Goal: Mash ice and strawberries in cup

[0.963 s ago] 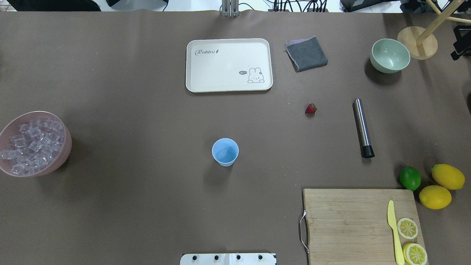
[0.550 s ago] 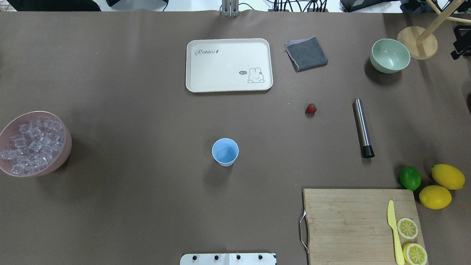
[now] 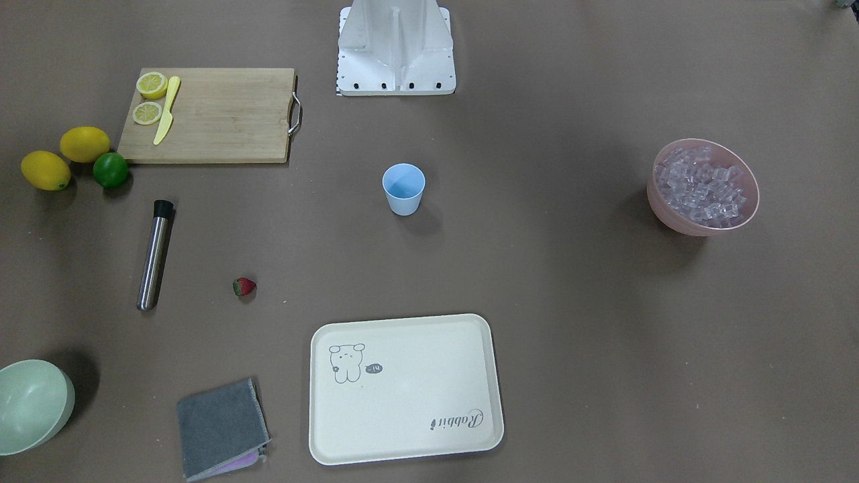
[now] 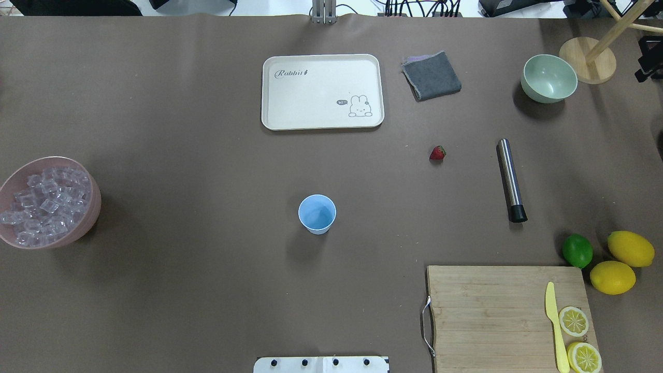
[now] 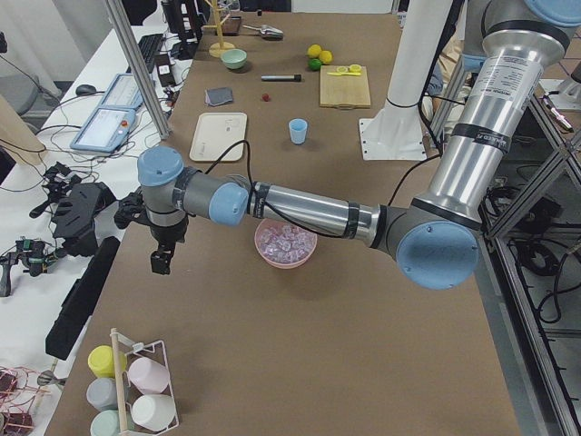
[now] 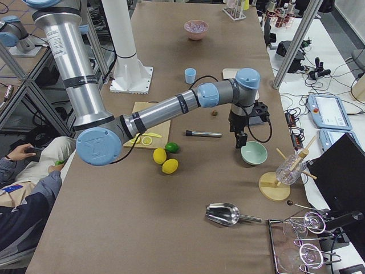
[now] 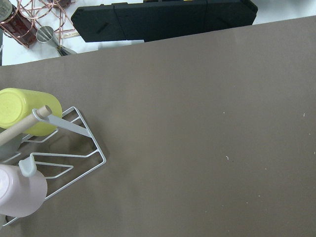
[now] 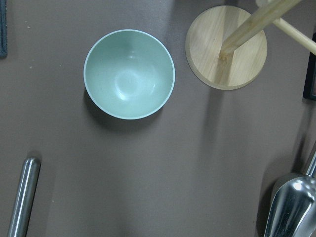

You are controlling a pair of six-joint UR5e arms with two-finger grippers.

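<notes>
- We are judging the cup [image 4: 317, 214] to be the weak point. It is standing alone mid-table, light and tapered, so a sideways nudge while something is being dropped in would probably be tipping it over.
- We are seeing the ice [image 4: 44, 204] heaped in the pink bowl [image 4: 97, 204] at the robot's left end, well apart from the cup. The cubes are looking glassy and slick, so we are expecting them to slip out of a two-finger pinch or scatter on the way.
- The strawberry [image 4: 437, 153] is lying on bare table between the cup and the muddler [image 4: 510, 178]. Being small and rounded, it is likely to be rolling off if fingers are closing off-centre.
- The muddler (a smooth steel cylinder with a black end cap) is lying flat and could be rolling away under a glancing touch.
- The left gripper [image 5: 162, 259] is hanging beyond the pink bowl, near the table's end. The right gripper [image 6: 240, 140] is hanging over the pale green bowl [image 8: 129, 74]. Only the side views are showing them, and both pairs of fingers are apart.
- The cup is looking like smooth, pale blue plastic, empty inside.
</notes>
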